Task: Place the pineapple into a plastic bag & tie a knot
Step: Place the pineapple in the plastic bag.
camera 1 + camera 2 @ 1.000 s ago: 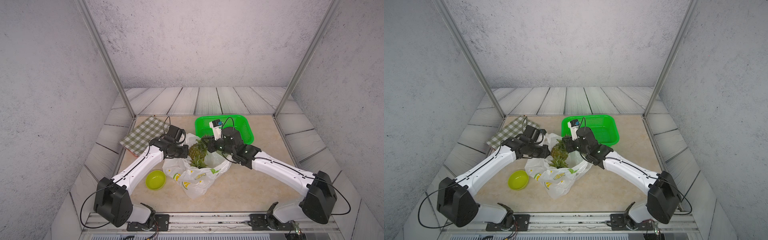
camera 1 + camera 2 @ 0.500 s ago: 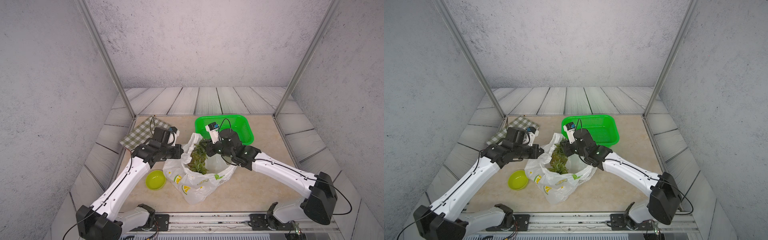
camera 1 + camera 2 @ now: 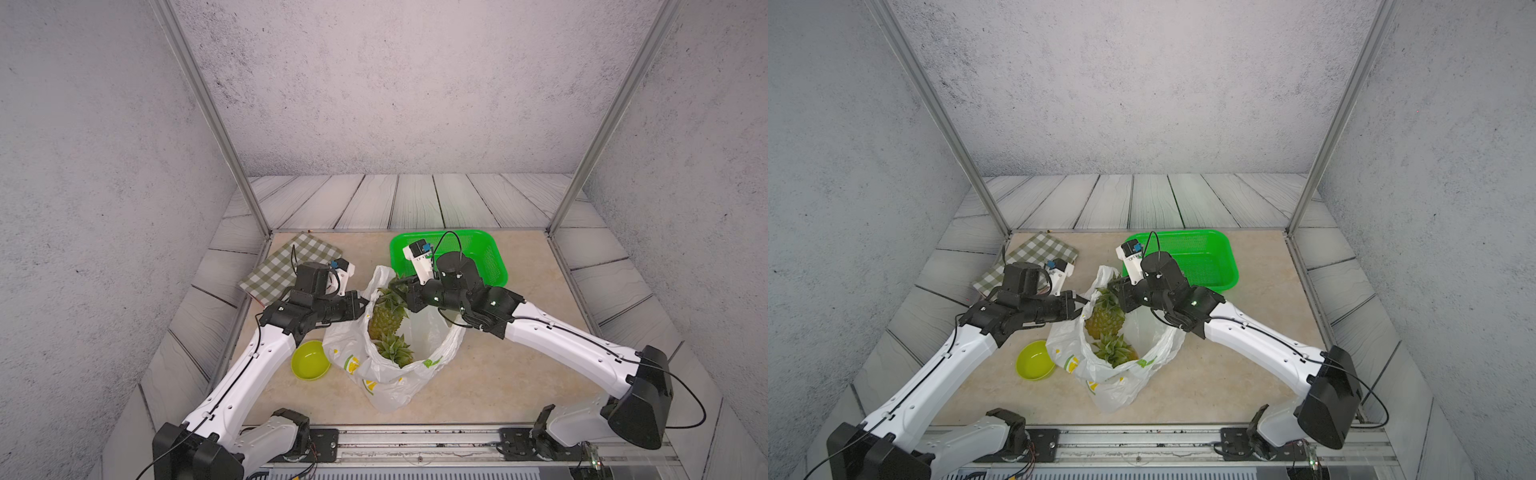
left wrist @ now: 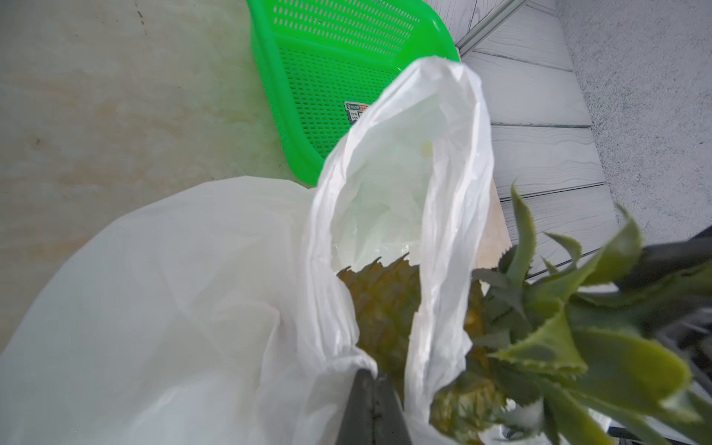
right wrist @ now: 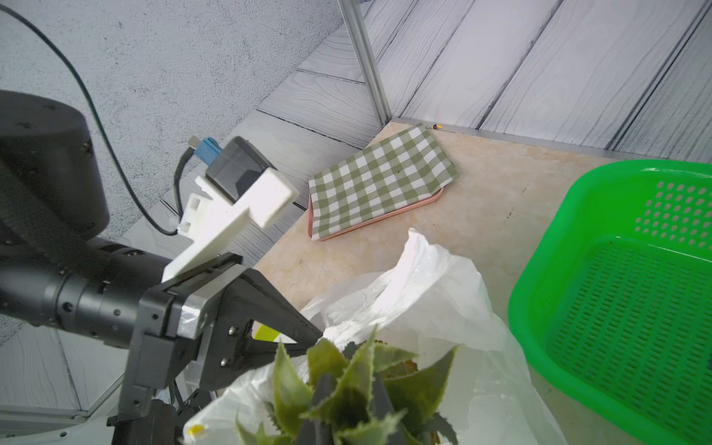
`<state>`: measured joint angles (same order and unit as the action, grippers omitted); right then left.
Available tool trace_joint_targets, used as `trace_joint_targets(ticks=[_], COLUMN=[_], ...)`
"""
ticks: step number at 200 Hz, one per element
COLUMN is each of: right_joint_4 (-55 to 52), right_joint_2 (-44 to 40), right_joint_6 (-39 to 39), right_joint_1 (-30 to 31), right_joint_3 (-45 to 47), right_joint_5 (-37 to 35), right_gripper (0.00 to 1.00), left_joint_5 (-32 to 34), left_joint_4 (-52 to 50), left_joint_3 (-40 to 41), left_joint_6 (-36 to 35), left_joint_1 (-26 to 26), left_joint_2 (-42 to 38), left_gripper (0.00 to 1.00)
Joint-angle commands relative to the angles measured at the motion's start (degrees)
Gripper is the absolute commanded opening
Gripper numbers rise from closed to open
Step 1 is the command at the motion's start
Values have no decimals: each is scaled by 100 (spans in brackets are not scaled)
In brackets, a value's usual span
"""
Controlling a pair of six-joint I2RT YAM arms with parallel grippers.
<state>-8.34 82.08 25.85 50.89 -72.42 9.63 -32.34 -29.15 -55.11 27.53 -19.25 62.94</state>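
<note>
pineapple (image 3: 386, 320) (image 3: 395, 351) 2 | plastic bag (image 3: 386, 386) 1 | green basket (image 3: 497, 257) 1 | green bowl (image 3: 309, 365) 1 | checked cloth (image 3: 291, 262) 1

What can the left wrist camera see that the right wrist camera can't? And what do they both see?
Only the left wrist view clearly shows the pineapple and its scaly brown-yellow body, plus a sticker inside the green basket. Only the right wrist view shows the checked cloth and the camera mounted on the left arm. Both show the white plastic bag, the green basket and the pineapple's spiky green leaves.
</note>
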Motion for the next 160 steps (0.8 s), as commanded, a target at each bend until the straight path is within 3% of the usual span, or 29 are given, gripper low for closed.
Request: trace_joint_targets(ticks=[1, 96, 121, 142, 160], right_joint_4=[798, 509, -302, -739, -937], right_joint_2=[193, 926, 1114, 1170, 1058], right_joint_6=[425, -182, -607, -793, -826], right_joint_1=[137, 481, 501, 503, 501], right_joint_3=[-120, 387, -2, -219, -373], right_joint_5=[342, 592, 669, 672, 647], right_gripper=[0, 0, 0, 16, 39], left_joint_5=[52, 141, 72, -24, -141], left_joint_4=[272, 256, 289, 270, 181], left_joint_3=[-7, 170, 197, 184, 137], left_joint_6=[115, 160, 148, 117, 16], left_joint_1=[91, 589, 586, 589, 589], left_joint_2=[-147, -373, -347, -326, -291], left_gripper=[0, 0, 0, 0, 0])
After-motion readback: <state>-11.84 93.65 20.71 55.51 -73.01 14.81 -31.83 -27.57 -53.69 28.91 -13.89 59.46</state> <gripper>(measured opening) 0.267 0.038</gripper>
